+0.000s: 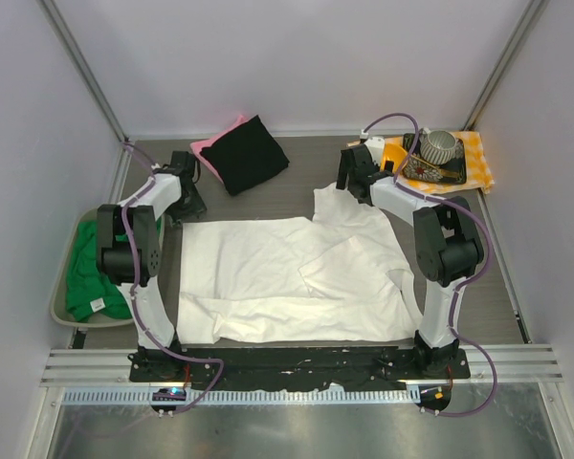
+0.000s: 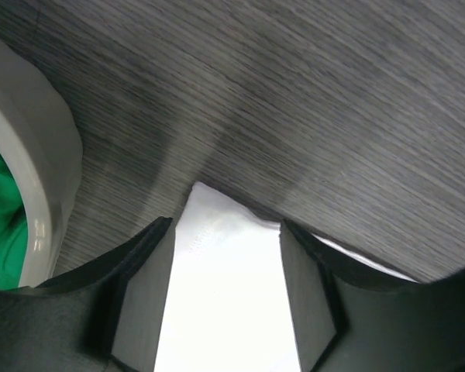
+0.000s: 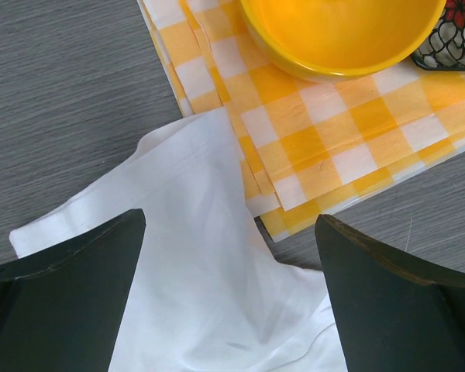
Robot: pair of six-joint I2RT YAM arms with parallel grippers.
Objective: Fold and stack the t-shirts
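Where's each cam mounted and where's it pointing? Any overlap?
Top external: above and behind the bases, looking down on the table; left arm and right arm show.
Left wrist: on the left arm, facing down past its fingers at a white t-shirt corner and the bin rim.
Right wrist: on the right arm, facing down past its fingers at a sleeve, checked cloth, yellow bowl.
Shared: the white t-shirt, in all three.
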